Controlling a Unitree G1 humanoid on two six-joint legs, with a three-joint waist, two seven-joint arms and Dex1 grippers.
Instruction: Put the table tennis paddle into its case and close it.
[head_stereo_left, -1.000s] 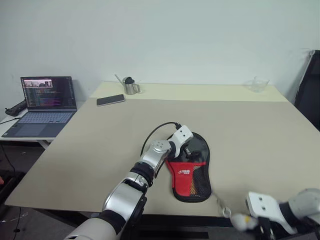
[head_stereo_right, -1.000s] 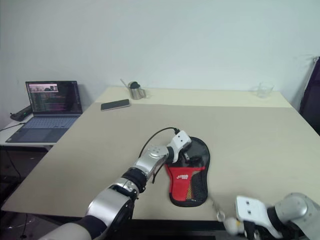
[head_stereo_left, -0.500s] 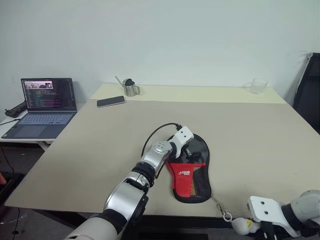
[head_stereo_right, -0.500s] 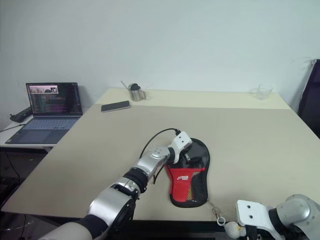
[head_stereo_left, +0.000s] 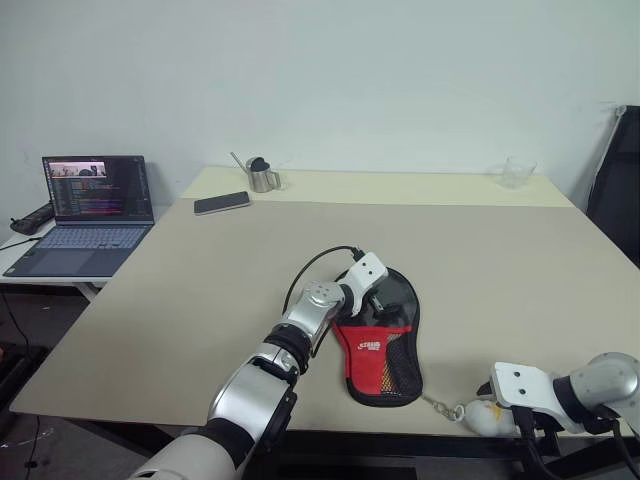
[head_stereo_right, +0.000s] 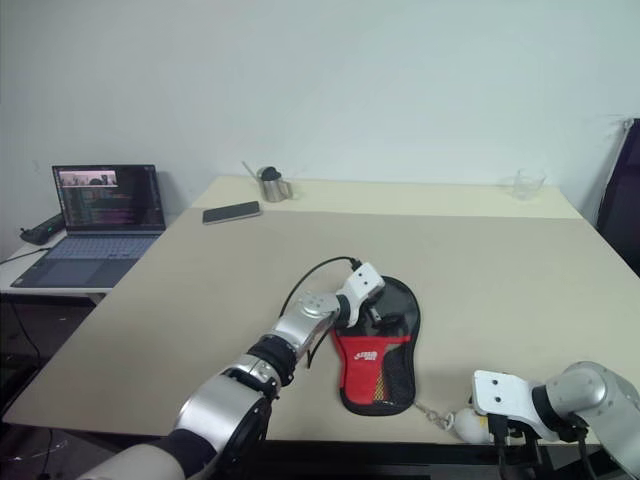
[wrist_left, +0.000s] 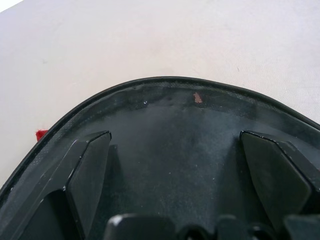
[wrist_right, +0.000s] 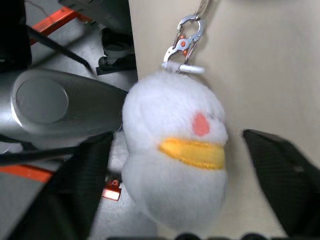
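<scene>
Right wrist view: right tool (wrist_right: 172, 150) has spread open around plush ball (wrist_right: 175, 165)

**Case lies flat near the table's front edge**

The case (head_stereo_left: 383, 340) is black fabric shaped like a paddle. It lies flat on the table, near the front edge and a little to the right of the middle. Its round end points away from the robot and the narrow end points toward it. The near half carries a red panel with a white logo, beside a black mesh pocket. The paddle itself cannot be made out.
</scene>
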